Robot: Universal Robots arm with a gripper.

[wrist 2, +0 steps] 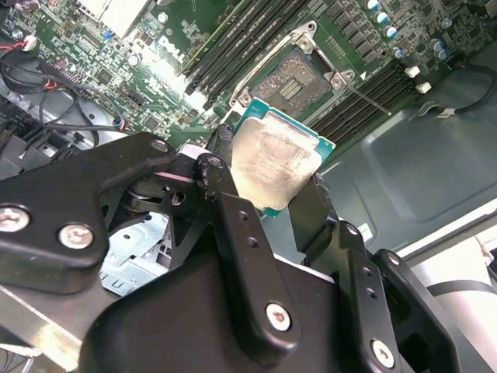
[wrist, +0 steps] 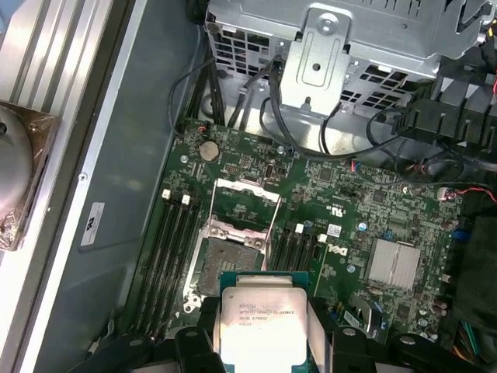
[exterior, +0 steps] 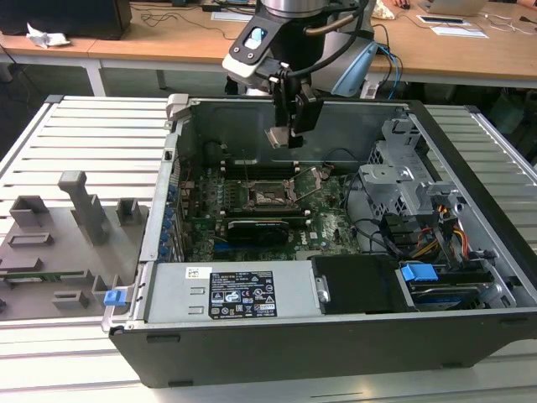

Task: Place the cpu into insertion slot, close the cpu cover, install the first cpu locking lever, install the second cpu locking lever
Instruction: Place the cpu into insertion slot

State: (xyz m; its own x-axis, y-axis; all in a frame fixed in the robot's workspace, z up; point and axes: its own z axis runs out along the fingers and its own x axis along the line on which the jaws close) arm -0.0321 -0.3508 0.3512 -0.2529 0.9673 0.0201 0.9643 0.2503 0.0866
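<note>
The gripper [wrist 2: 268, 177] is clamped on the chip [wrist: 262, 326] by two opposite edges (leaving the underside clear, I judge). The socket [wrist: 229, 260] lies below it, just ahead of the fingertips, with the cover [wrist: 247, 185] swung up so the pins sit bare.

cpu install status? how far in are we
Done: the cpu is picked up, clamped in the gripper. In hand: it hangs above the motherboard, short of the insertion slot, whose pin grid is bare. Left: all four steps; the cpu cover stands open and a locking lever is swung out.
</note>
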